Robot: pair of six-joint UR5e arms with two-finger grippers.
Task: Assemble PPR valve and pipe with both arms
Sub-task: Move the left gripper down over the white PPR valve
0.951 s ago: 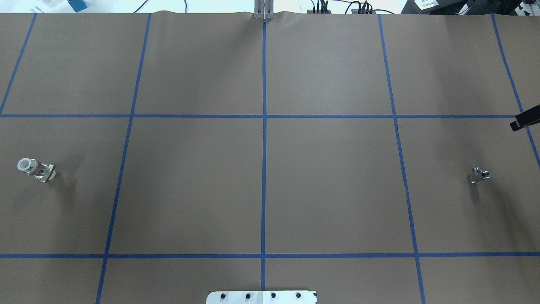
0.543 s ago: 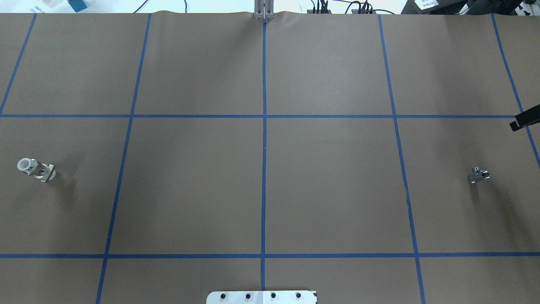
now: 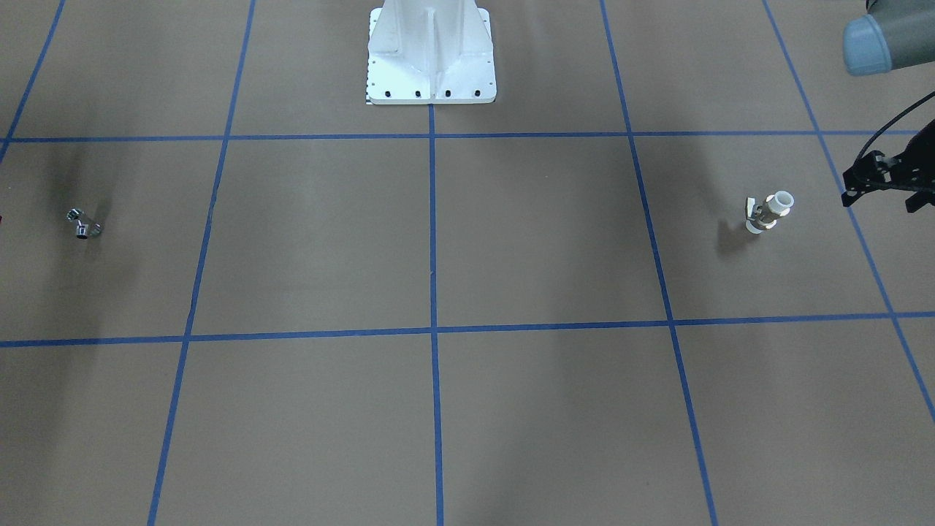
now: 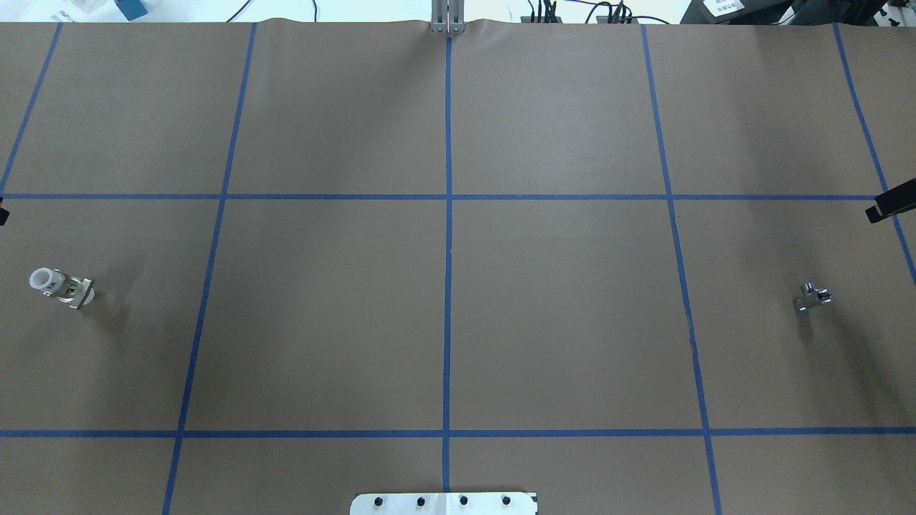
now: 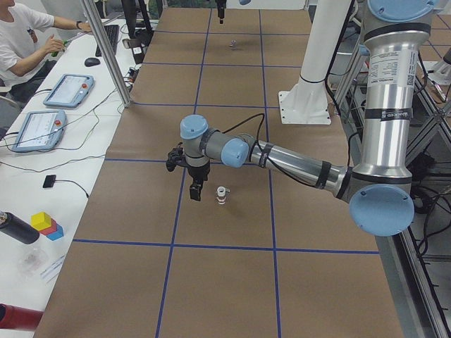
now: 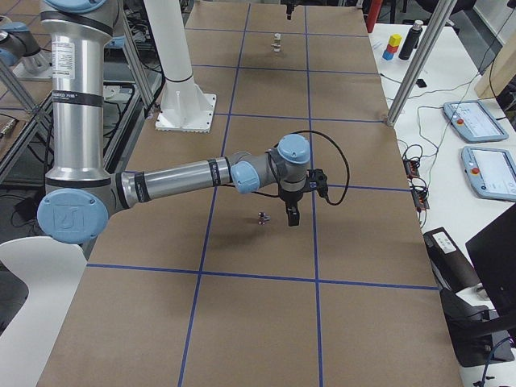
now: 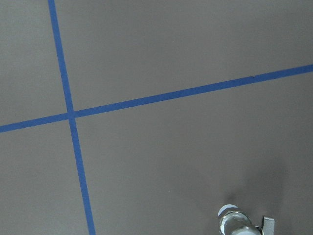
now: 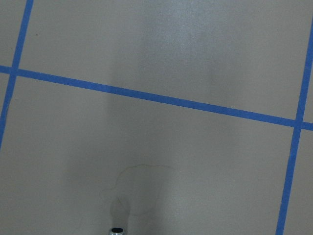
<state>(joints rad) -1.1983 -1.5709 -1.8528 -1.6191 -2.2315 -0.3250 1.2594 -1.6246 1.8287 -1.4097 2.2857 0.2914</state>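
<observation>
Two end effectors. The left end effector (image 5: 196, 191) hangs just beside the one PPR valve (image 4: 61, 287) at the worktop's left end. The right end effector (image 6: 292, 214) hangs just beside the one pipe (image 4: 812, 296) at the right end. Whether either is wide or narrow, I cannot tell. The brown worktop (image 4: 558, 322) carries a blue tape grid (image 4: 448, 286) and one white pedestal (image 3: 431, 51). One person (image 5: 25, 42) sits at a side desk (image 5: 42, 162).

Open brown counter (image 4: 444, 322) is stretching wide between the valve (image 4: 61, 286) at the robot's left end and the pipe (image 4: 812, 295) at its right, well apart. A white pedestal (image 3: 431, 55) is standing mid-counter at the robot's edge. The left hand (image 5: 196, 191) is hanging just beside the valve, and the right hand (image 6: 292, 216) just beside the pipe.
</observation>
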